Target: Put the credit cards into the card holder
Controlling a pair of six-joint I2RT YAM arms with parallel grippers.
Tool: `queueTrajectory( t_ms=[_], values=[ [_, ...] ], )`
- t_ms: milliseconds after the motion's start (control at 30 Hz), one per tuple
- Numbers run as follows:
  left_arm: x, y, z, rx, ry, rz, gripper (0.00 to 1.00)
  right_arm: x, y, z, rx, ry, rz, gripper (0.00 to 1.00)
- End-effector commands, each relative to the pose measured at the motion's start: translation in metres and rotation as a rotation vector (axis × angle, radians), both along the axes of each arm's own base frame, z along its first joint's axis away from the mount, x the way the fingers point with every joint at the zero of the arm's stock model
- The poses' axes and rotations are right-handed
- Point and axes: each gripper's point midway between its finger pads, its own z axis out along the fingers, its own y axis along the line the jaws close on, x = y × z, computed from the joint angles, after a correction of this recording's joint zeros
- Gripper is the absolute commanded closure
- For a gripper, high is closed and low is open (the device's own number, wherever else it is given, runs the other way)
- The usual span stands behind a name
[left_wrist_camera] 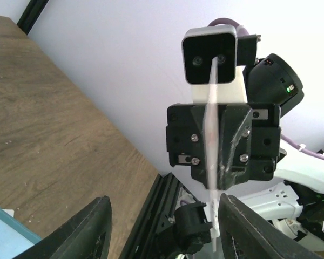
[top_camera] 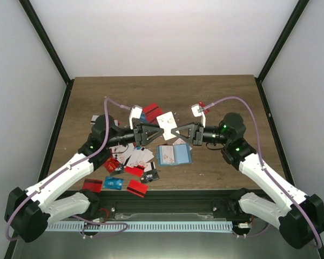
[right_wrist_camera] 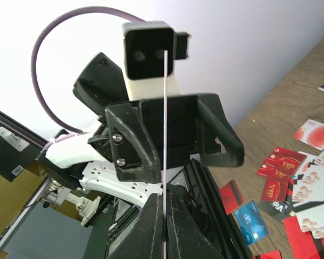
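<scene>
A dark wood-grain table (top_camera: 227,97) is sitting between plain white walls (top_camera: 151,32) edged by black frame posts (top_camera: 46,43). The open teal card holder (top_camera: 174,155) is lying flat near the table's middle, with loose credit cards (top_camera: 130,162) spreading just left of it toward the near edge. Above the holder the right claw (top_camera: 175,131) is pinching a white card with red dots (top_camera: 167,123) upright while the left claw (top_camera: 159,133) is standing spread on either side of that card's other end. Several red cards (right_wrist_camera: 283,162) are showing "VIP"; other print is too small to read.
</scene>
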Motion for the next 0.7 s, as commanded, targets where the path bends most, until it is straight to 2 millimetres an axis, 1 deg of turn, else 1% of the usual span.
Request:
queueTrajectory(
  t_ms=[0, 33, 100, 267, 300, 433, 567, 600, 633, 667],
  values=[
    [-0.004, 0.002, 0.024, -0.107, -0.051, -0.002, 0.5, 0.0, 0.0, 0.022, 0.064, -0.037, 0.002, 0.99],
    [-0.004, 0.002, 0.025, -0.111, -0.052, -0.002, 0.55, 0.001, 0.0, 0.021, 0.065, -0.032, 0.008, 0.99],
    [-0.003, 0.001, 0.025, -0.115, -0.049, -0.005, 0.61, 0.001, 0.001, 0.019, 0.068, -0.022, 0.015, 0.99],
    [-0.004, -0.003, 0.032, -0.151, -0.057, -0.034, 0.64, 0.001, 0.001, 0.017, 0.069, -0.02, 0.017, 0.99],
    [-0.003, -0.003, 0.033, -0.154, -0.057, -0.037, 0.66, 0.001, 0.001, 0.017, 0.068, -0.02, 0.018, 0.99],
    [0.0, -0.007, 0.03, -0.151, -0.041, -0.043, 0.84, 0.0, 0.002, 0.015, 0.064, -0.02, 0.024, 0.99],
    [0.004, -0.011, 0.025, -0.146, -0.024, -0.05, 0.95, 0.001, 0.002, 0.011, 0.052, -0.024, 0.022, 0.99],
    [0.005, -0.012, 0.024, -0.144, -0.021, -0.05, 0.96, 0.003, 0.003, 0.008, 0.041, -0.023, 0.013, 0.99],
    [0.006, -0.013, 0.021, -0.139, -0.013, -0.046, 0.96, 0.007, 0.003, 0.002, 0.019, -0.007, -0.005, 0.97],
    [0.008, -0.013, 0.018, -0.129, -0.002, -0.039, 0.96, 0.013, 0.002, -0.004, -0.006, 0.003, -0.035, 0.87]
  ],
)
